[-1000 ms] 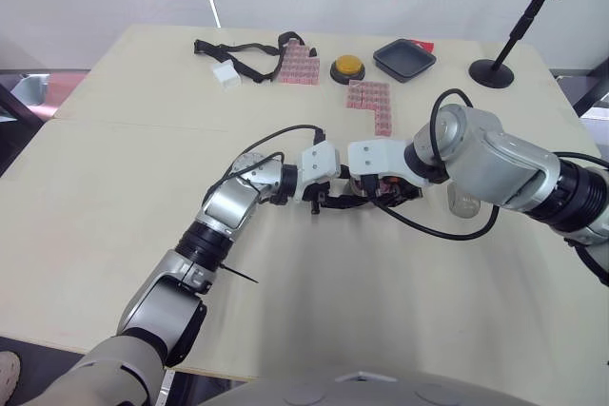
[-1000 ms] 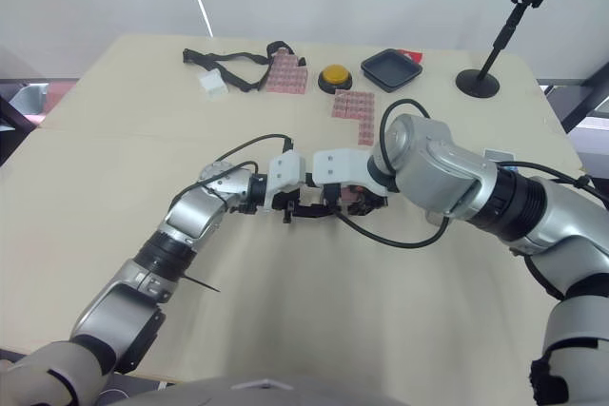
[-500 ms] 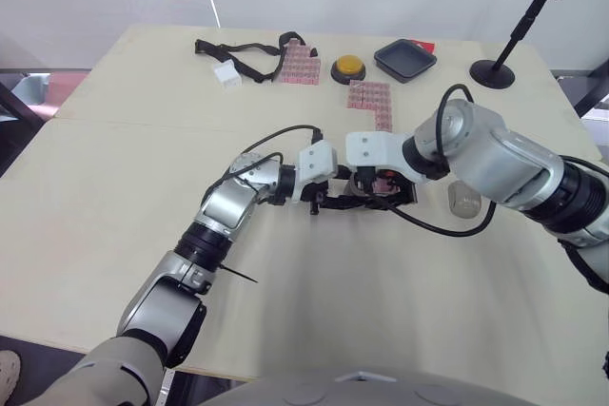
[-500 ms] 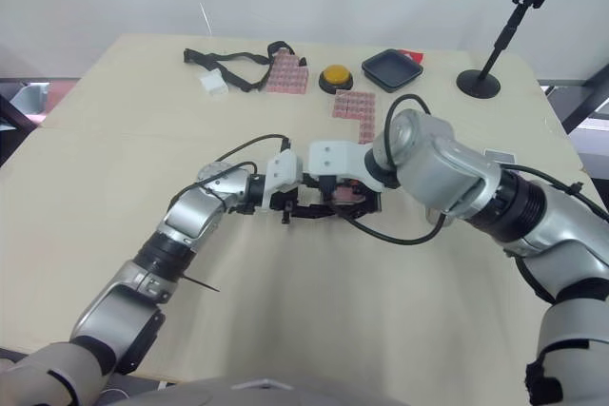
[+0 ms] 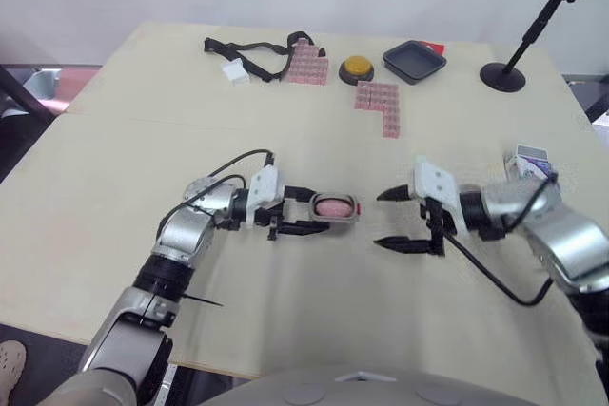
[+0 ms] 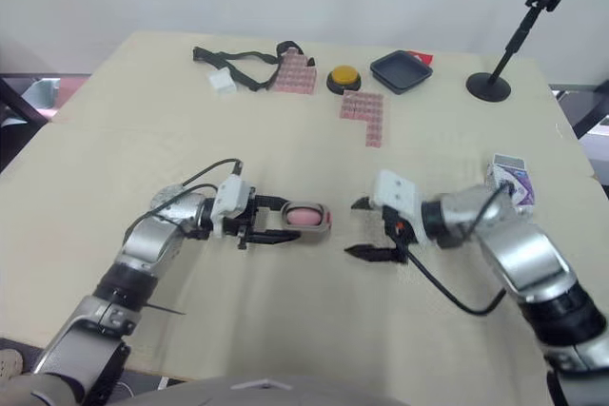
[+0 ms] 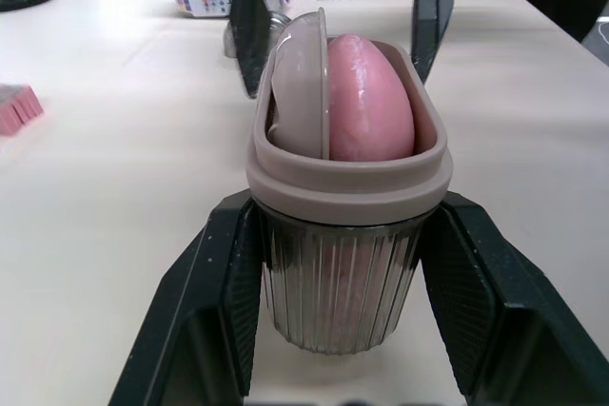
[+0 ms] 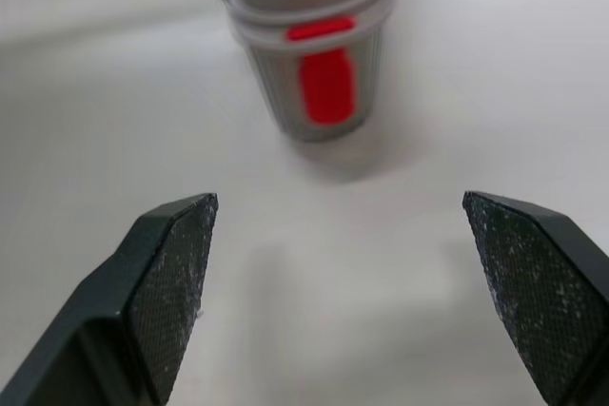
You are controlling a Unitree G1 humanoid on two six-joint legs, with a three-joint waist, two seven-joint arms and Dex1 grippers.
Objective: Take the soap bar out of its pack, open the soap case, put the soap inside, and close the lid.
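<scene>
Nearest, on the pale matte surface (image 5: 314,311), the left gripper (image 5: 319,212) — black jaws closed snugly on the two long flanks of the soap case (image 7: 347,273). Oval in outline, translucent grey, finely ribbed up its wall, with a smooth, thicker taupe rim; standing upright on the surface, mouth up. Inside it, the soap bar (image 7: 373,102): pink, glossy, rounded like a pebble, set on end and rising above the rim, with a pale grey curved shell (image 7: 297,83) pressed against one side. On the case's wall facing the other arm, a red stripe (image 8: 328,83).

Level with it and facing it, well short of touching, the right gripper (image 5: 381,220) — jaws spread wide, inner faces rough-grained and black, holding nothing.

Further right, beside that forearm, the soap pack (image 5: 530,161): a small printed box in white, blue and purple.

Along the far edge: two flats of pink studded blocks (image 5: 381,102), a yellow domed button (image 5: 356,66), a shallow black square tray (image 5: 414,59), a tangled black strap (image 5: 249,48) beside a small white block (image 5: 233,70), and a slim black stand (image 5: 523,45) on a round foot.
</scene>
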